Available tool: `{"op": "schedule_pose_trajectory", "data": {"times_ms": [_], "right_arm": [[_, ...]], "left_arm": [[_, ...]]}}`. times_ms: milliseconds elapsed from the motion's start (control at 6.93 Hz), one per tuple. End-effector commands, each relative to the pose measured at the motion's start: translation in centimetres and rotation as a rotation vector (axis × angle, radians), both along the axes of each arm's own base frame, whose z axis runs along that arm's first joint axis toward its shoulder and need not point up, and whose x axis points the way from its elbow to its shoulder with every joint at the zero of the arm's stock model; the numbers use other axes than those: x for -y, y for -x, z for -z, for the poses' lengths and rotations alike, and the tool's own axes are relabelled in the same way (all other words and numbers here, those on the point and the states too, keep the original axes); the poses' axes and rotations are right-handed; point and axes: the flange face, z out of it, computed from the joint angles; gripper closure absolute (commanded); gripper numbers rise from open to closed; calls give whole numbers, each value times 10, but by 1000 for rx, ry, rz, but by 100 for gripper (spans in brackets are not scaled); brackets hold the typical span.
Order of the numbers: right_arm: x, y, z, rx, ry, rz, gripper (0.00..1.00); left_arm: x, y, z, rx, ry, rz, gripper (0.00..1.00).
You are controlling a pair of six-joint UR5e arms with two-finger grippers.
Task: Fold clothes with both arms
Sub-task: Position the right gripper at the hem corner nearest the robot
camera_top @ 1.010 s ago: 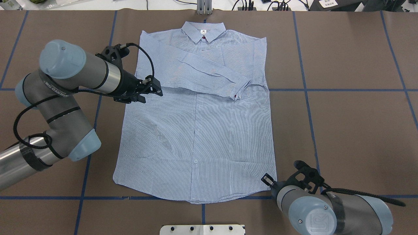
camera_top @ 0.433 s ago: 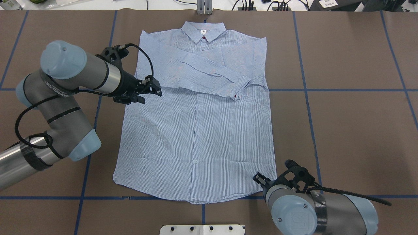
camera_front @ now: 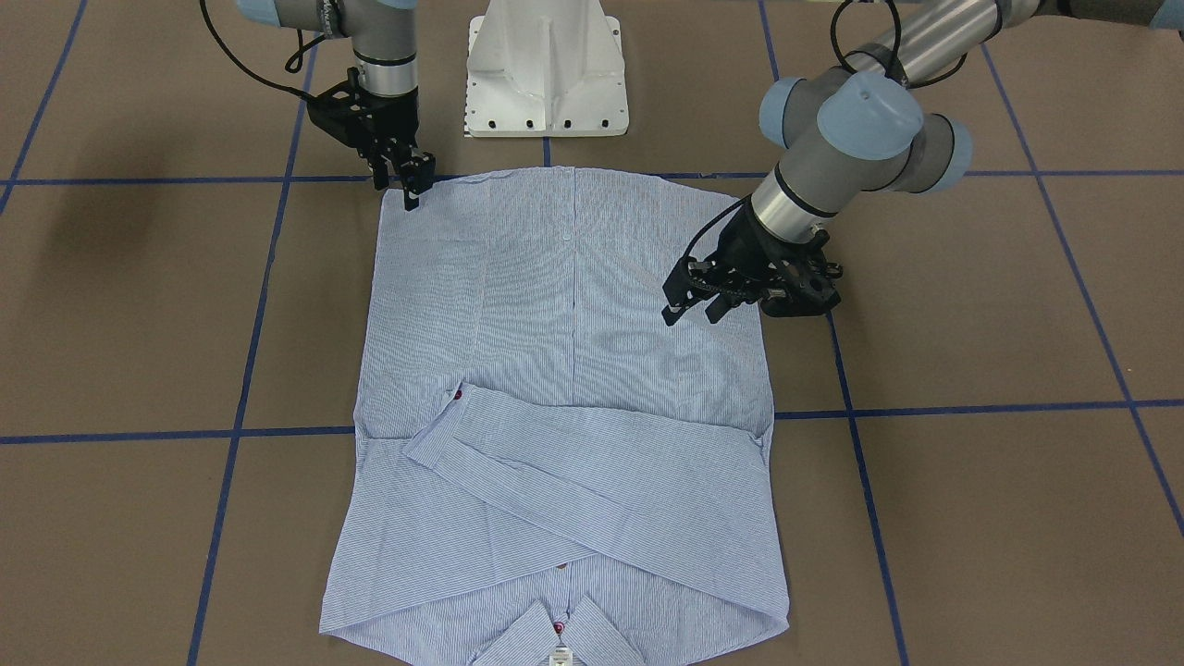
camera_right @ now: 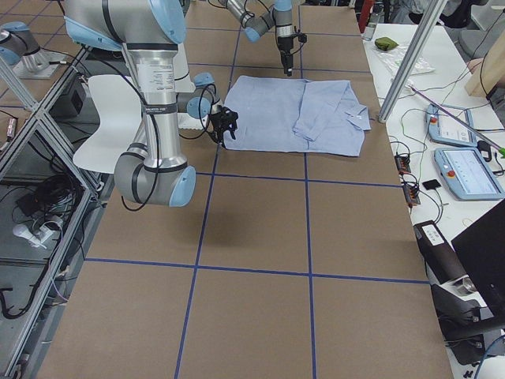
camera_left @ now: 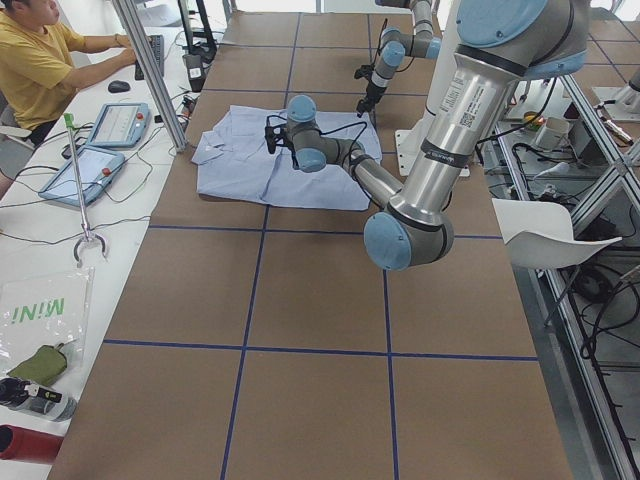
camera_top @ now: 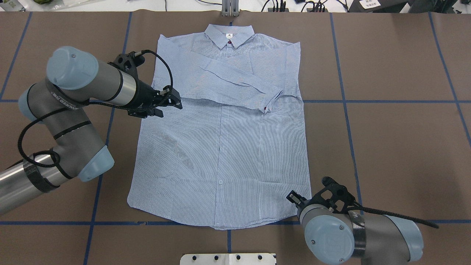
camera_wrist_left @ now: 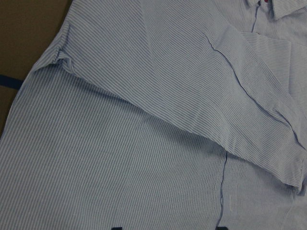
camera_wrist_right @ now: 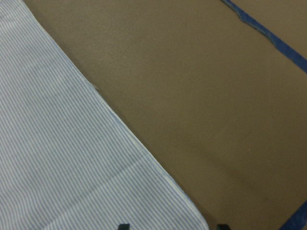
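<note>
- A light blue, finely white-striped, long-sleeved button-up shirt [camera_top: 220, 154] lies flat and front up in the middle of a table covered in brown paper crossed by blue tape lines [camera_top: 404, 147].
- Its collar [camera_top: 229, 35] points away from the robot. Its hem [camera_top: 220, 223] lies along the side nearest the robot's white flared pedestal base [camera_front: 546, 65].
- Both sleeves are folded across the chest. The upper sleeve slants down towards the robot's right, and its cuff [camera_top: 270, 100], with a small red button, ends near that edge of the shirt.
- The silver-grey left arm [camera_top: 92, 82], with light blue joint caps, reaches in from the robot's left.
- The black left gripper [camera_top: 171, 111] hangs over the shirt's body, just inside its left edge and just below the folded sleeves. Its two fingers are spread apart and hold nothing. In the left wrist view only striped cloth lies between the fingertips.
- The right arm [camera_top: 368, 235] reaches to the hem corner on the robot's right.
- The black right gripper [camera_front: 398, 191] points down at that corner. Its fingers are parted, and in the right wrist view the rounded corner of the hem lies between the two fingertips. I cannot tell whether they touch the cloth, and nothing is gripped.
</note>
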Motion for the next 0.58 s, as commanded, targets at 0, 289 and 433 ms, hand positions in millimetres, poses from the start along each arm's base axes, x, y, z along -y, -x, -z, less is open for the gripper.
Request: {"op": "schedule_pose_trajectory", "data": {"times_ms": [0, 289, 433], "right_arm": [[1, 2, -3, -7, 2, -1, 56], [1, 1, -3, -6, 7, 2, 88], [0, 0, -4, -7, 13, 7, 87]], "left_arm": [[1, 0, -1, 1, 1, 1, 29], [0, 0, -1, 0, 0, 0, 29], [0, 0, 0, -1, 1, 0, 29]]}}
